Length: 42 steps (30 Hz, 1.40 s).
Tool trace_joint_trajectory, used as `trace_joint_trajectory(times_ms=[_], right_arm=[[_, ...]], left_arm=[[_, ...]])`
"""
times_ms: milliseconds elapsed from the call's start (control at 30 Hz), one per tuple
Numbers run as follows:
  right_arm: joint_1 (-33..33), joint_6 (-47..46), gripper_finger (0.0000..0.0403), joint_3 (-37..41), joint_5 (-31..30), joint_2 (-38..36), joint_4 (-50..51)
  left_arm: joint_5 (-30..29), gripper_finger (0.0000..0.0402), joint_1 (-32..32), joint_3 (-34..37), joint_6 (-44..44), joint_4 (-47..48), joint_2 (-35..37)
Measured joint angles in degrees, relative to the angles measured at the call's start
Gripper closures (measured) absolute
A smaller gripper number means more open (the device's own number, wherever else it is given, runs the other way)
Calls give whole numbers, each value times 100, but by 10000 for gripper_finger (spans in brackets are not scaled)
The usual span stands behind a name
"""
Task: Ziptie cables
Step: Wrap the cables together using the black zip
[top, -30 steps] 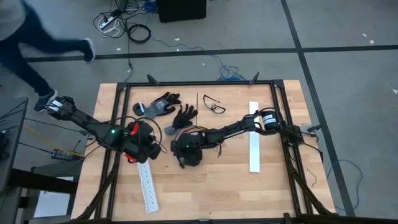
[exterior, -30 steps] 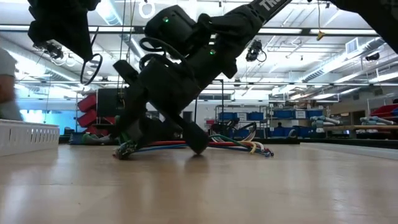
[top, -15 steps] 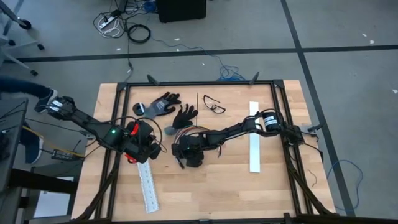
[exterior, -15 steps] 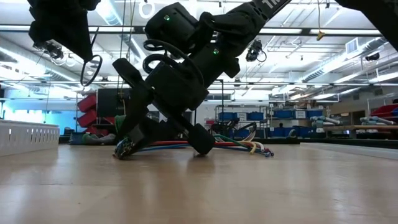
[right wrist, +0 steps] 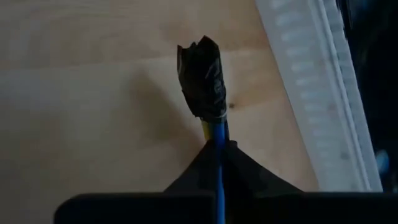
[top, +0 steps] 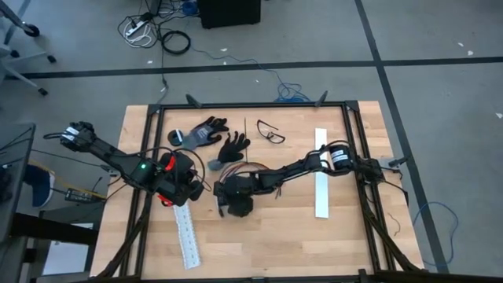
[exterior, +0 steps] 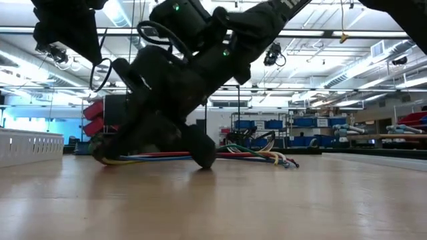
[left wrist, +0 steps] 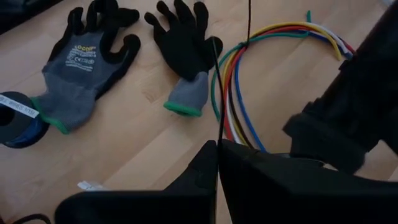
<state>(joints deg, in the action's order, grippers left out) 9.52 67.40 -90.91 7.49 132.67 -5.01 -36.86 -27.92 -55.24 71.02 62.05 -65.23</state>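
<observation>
The cables [top: 240, 163] are a bundle of thin coloured wires lying in a loop on the wooden table, also seen in the left wrist view [left wrist: 231, 81] and low view [exterior: 253, 157]. One end is wrapped in black tape [right wrist: 202, 78]. My right gripper [top: 228, 203] is at the table's middle, shut on the bundle just behind that taped end. My left gripper [top: 191, 187] hovers to the left of it, shut on a thin black strip [left wrist: 216, 93] that runs out past its fingers toward the gloves. My left gripper pinches the thin black strip's near end [left wrist: 217, 138] between its two fingertips; the strip runs forward from them toward the far side. My right gripper pinches the blue and yellow wires [right wrist: 217, 132] between its two fingers, just behind the taped end, which sticks out past the fingertips. The fingers slant down and lie along the wires. The rest of the bundle [exterior: 167, 158] lies on the table.
Two gloves [top: 200, 132] [top: 233, 145] and safety glasses [top: 271, 135] lie near the far edge. A tape roll [left wrist: 15, 118] sits beside the grey glove. One white slotted strip [top: 187, 236] lies near my left arm, another [top: 322, 173] at the right.
My right gripper has shut on the cables near the taped end after shifting a little toward the table's near edge. A person beyond the table's far left has walked off.
</observation>
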Motion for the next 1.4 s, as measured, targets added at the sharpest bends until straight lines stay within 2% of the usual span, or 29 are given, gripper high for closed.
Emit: trace_joint_trajectory(times_ms=[267, 367, 567, 767, 900, 1033, 1400], right_arm=[[-73, -526, 402, 41, -2364, -657, 775], [-254, -792, 402, 194, -2873, -931, 846], [-542, -1154, 402, 319, -2762, -1209, 648], [-514, -1164, 402, 334, -2476, -1179, 617], [-463, -1046, 402, 330, -2098, -1179, 1138], [-438, -996, 402, 330, -1800, -1179, 1511], [-405, -1325, 403, 502, -1779, -1181, 1739]], left_arm=[[7, 401, -141, -35, -203, -172, 0], [-6, 401, -310, 15, -108, -591, -15], [12, 401, -455, 133, 132, -1238, -379], [134, 401, -348, 146, 253, -1592, -912], [368, 401, -352, 146, 323, -1842, -1213], [421, 401, -348, 146, 586, -1940, -1485], [530, 401, -238, 146, 1359, -1846, -2226]])
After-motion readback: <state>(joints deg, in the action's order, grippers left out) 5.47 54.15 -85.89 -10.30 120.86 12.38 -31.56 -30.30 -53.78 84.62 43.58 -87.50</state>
